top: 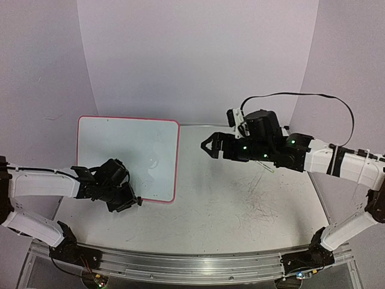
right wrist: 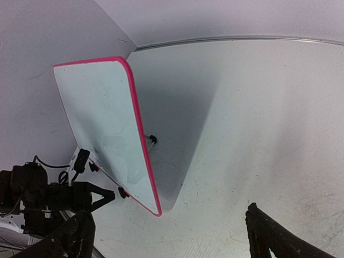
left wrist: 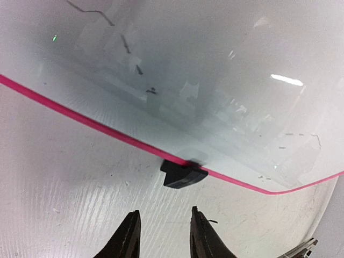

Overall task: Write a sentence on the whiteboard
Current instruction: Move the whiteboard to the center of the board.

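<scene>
From the top external view, the whiteboard [top: 126, 153] stands on the left part of the table [top: 240, 205], face toward the arms; the left gripper [top: 133, 202] sits at its lower rim, near the lower right corner; the right gripper [top: 204, 146] hangs well apart, off the whiteboard's right edge, jaws spread and empty; the left arm is plainly the nearer one.

From the left wrist, the whiteboard [left wrist: 215, 80] lies straight ahead of the left gripper [left wrist: 164, 212]; its pink lower rim runs across the view, sloping down to the right; one black clip foot [left wrist: 183, 173] sits on that rim just beyond the fingertips; the fingers [left wrist: 129, 236] stand slightly apart with nothing between them, so released; a few dark scratches show on the whiteboard's face, but no sentence can be read, and no marker is in sight.

From the right wrist, the whiteboard [right wrist: 102, 118] is seen nearly edge-on, leaning, far ahead and left of the right gripper [right wrist: 169, 212]; those fingers are wide apart, holding nothing; any reach for the whiteboard looks shorter for the left arm.
</scene>
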